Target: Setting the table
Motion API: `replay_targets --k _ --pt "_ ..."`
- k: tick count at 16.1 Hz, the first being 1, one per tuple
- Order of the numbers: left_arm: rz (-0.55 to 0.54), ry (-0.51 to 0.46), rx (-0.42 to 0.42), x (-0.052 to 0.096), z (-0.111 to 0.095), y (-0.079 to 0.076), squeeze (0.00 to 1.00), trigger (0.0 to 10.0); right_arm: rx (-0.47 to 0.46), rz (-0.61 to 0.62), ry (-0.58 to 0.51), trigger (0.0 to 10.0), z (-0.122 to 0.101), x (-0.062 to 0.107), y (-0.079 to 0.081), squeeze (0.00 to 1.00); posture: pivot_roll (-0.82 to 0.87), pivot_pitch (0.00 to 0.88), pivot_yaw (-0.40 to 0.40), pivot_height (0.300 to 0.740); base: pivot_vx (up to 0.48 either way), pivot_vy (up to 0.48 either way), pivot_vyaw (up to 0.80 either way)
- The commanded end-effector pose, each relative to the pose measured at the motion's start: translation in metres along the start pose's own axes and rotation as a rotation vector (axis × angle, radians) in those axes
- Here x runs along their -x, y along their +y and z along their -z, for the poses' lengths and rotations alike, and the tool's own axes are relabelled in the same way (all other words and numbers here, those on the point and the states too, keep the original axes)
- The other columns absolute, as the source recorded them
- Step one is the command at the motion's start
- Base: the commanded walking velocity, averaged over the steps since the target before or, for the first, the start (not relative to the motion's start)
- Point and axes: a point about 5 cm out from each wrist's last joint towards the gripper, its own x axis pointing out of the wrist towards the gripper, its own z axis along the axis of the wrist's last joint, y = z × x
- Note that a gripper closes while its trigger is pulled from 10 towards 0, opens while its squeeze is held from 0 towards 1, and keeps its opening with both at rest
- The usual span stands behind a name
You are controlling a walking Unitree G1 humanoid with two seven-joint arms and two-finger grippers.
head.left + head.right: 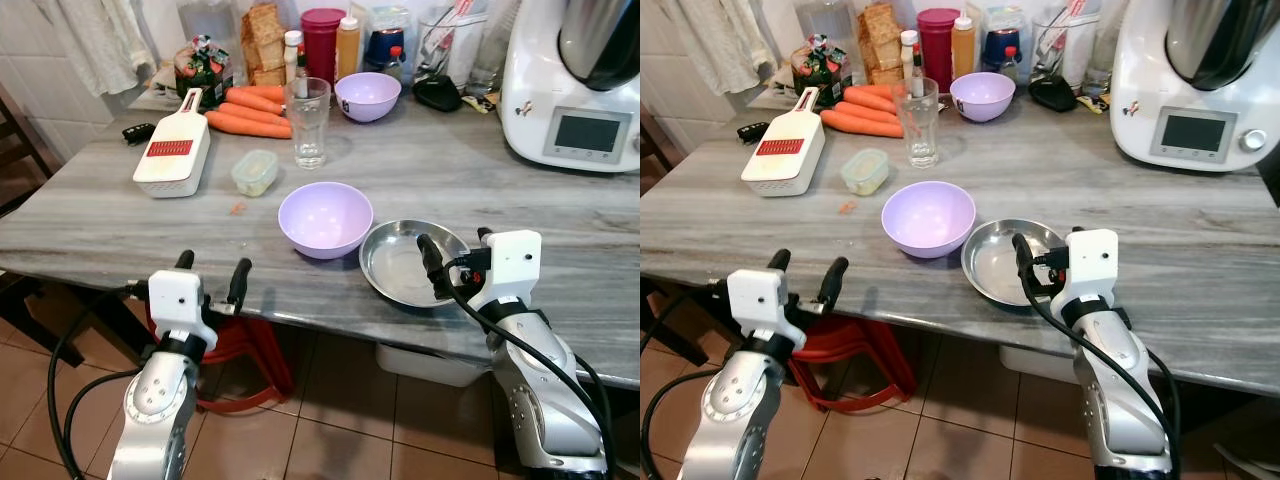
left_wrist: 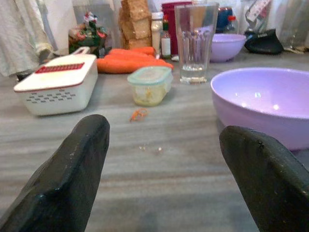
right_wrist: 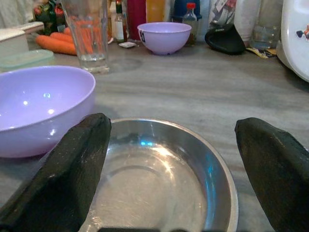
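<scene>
- The steel plate sits at the counter's front edge, touching the near lavender bowl. The right gripper hovers above its right rim, fingers wide; I'd pinch the rim squarely before lifting.
- The left gripper hovers wide and empty at the front edge.
- The grater's red label is unreadable.

Two silver, rounded metal arms each end in a boxy white wrist block carrying the left gripper and the right gripper, both with long matte-black fingers of blunt, rounded tips, while black cables loop along each forearm.
</scene>
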Motion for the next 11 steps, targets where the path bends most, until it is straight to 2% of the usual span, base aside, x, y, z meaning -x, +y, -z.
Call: replay_targets --k 1,3,5,8,11 --pt "-0.022 0.029 -0.021 0.0003 0.0050 0.0019 0.00 10.0 -0.020 0.002 -0.047 10.0 -0.0071 0.0025 0.0023 0.00 -0.07 0.060 0.036 0.740 0.000 0.000 0.00" --pt "-0.040 0.028 -0.038 -0.0029 0.0051 0.0001 0.00 10.0 -0.037 -0.007 -0.090 10.0 -0.0123 0.0013 0.0062 0.00 -0.07 0.061 0.038 0.740 0.000 0.000 0.00" --pt "-0.066 0.035 -0.053 -0.0052 0.0057 0.0012 0.00 10.0 -0.054 0.002 -0.071 10.0 -0.0110 -0.0002 0.0055 0.00 -0.07 0.065 0.040 0.740 0.000 0.000 0.00" --pt "-0.078 0.039 -0.068 -0.0056 0.0063 0.0013 0.00 10.0 -0.054 -0.001 -0.076 10.0 -0.0115 -0.0009 0.0059 0.00 -0.07 0.065 0.040 0.740 0.000 0.000 -0.80" --pt "-0.085 0.041 -0.075 -0.0074 0.0070 0.0010 0.00 10.0 -0.050 -0.009 -0.094 10.0 -0.0132 -0.0017 0.0067 0.00 -0.07 0.069 0.042 0.740 -0.082 0.000 0.00"
